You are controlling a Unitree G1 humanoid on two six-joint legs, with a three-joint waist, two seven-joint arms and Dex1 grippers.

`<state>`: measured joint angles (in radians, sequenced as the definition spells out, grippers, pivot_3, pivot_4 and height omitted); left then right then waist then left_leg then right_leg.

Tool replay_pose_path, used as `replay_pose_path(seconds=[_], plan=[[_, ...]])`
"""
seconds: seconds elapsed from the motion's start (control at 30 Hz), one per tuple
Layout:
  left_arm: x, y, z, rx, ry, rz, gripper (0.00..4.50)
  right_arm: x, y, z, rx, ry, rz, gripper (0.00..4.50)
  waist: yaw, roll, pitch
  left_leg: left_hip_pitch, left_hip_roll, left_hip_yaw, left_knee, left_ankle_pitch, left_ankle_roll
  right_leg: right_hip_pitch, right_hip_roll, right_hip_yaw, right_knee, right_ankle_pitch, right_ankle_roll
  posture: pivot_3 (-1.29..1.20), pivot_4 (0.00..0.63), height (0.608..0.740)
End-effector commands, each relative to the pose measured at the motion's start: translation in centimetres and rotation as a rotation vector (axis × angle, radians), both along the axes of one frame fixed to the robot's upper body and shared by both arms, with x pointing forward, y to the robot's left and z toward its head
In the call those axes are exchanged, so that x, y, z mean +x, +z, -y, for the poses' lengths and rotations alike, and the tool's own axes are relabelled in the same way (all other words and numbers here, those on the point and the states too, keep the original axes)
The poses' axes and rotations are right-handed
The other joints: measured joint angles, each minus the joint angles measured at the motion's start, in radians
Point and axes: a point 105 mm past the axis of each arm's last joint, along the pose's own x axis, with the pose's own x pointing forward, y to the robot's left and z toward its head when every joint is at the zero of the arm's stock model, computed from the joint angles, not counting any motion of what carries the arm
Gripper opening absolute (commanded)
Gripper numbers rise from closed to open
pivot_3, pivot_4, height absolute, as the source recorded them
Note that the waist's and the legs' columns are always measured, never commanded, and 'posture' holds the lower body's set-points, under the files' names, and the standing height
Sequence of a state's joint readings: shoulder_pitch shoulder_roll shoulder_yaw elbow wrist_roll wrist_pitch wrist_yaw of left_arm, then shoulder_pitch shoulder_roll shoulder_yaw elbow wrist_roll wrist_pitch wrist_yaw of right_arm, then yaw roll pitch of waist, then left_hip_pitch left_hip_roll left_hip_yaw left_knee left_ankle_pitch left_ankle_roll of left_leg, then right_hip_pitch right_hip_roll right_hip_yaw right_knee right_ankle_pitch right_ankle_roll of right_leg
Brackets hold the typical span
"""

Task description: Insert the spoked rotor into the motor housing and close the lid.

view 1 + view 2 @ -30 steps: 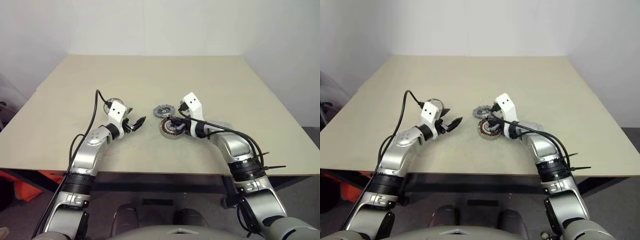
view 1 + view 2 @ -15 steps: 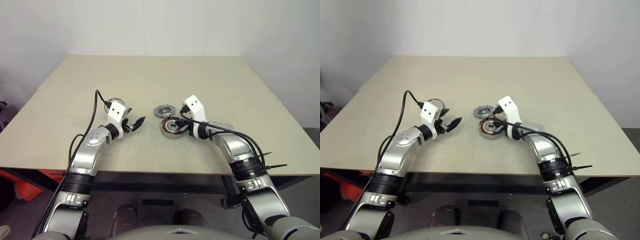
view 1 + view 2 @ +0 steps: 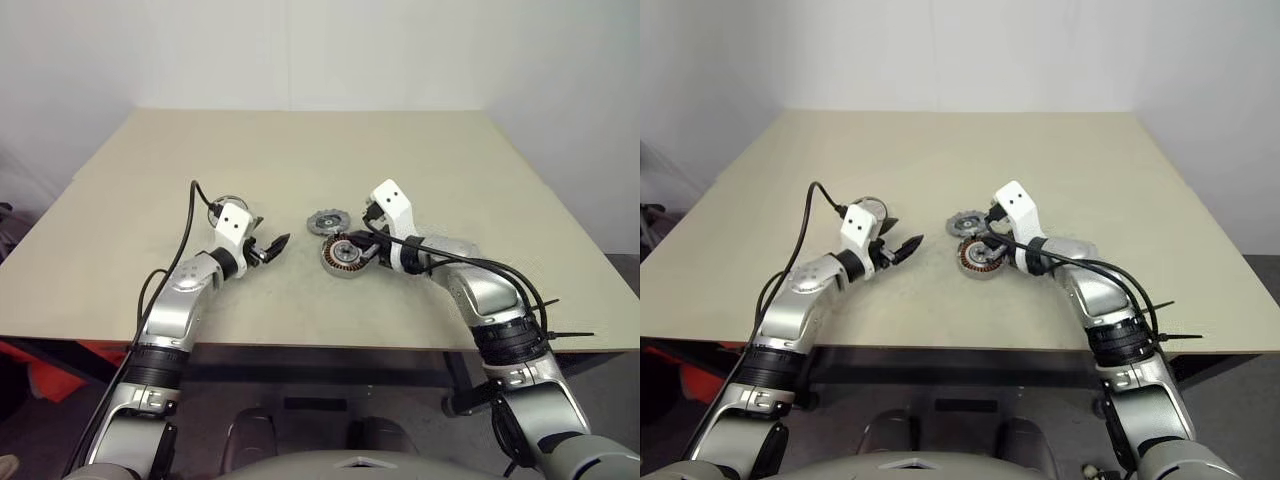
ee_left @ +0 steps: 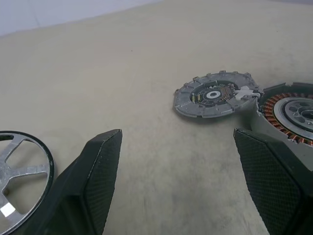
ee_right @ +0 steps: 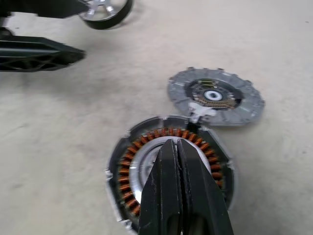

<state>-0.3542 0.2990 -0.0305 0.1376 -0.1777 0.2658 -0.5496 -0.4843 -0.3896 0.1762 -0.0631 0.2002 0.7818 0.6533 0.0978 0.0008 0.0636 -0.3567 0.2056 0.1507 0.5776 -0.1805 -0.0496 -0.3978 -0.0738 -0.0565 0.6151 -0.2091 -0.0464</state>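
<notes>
Right hand (image 5: 182,161), fingers together, lifting off housing (image 3: 347,256); lid (image 4: 215,94) lying open; left hand (image 3: 272,246) apart, idling; rotor (image 4: 19,166) not inserted.

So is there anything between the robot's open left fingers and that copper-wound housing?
No, just bare table, as the left eye view shows; the left fingers and the motor housing stand apart.

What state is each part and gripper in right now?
motor housing: open, windings exposed, no rotor inside.
lid: flipped open, lying flat on table.
spoked rotor: lying on table, not held.
left gripper: open, empty.
right gripper: shut, empty, over housing.
</notes>
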Motion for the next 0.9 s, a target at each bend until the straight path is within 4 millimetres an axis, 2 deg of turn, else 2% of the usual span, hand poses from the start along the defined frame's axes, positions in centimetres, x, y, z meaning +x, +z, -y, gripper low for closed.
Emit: replay_pose_path(seconds=[0.03,0.27,0.5,0.9], plan=[[0.5,1.8,0.0,-0.006,0.000,0.072,3.83,-0.4,0.2,-0.5,-0.005,0.023,0.013,0.02,0.000,0.000,0.000,0.000,0.000,0.000,0.000,0.000,0.000,0.000,0.000,0.000,0.000,0.000,0.000,0.00,0.000,0.740],[0.5,1.9,0.0,-0.007,0.003,0.076,3.83,-0.3,-1.2,-0.7,-0.031,0.012,-0.016,0.02,0.000,0.000,0.000,0.000,0.000,0.000,0.000,0.000,0.000,0.000,0.000,0.000,0.000,-0.002,0.003,0.00,0.000,0.740],[0.5,2.0,-0.6,-0.005,0.018,0.081,3.83,0.3,-2.6,0.7,-0.125,-0.030,-0.017,0.02,-0.001,0.000,0.000,0.001,0.000,0.000,0.000,0.000,0.000,0.001,0.000,0.000,0.000,-0.002,0.003,0.00,0.000,0.740],[0.5,2.0,-0.6,-0.007,0.025,0.082,3.83,1.2,-2.5,2.0,-0.165,-0.065,0.002,0.02,0.002,0.000,0.000,0.007,0.000,0.000,0.000,0.000,-0.001,0.008,0.000,0.000,-0.001,-0.003,0.006,0.00,0.000,0.740]])
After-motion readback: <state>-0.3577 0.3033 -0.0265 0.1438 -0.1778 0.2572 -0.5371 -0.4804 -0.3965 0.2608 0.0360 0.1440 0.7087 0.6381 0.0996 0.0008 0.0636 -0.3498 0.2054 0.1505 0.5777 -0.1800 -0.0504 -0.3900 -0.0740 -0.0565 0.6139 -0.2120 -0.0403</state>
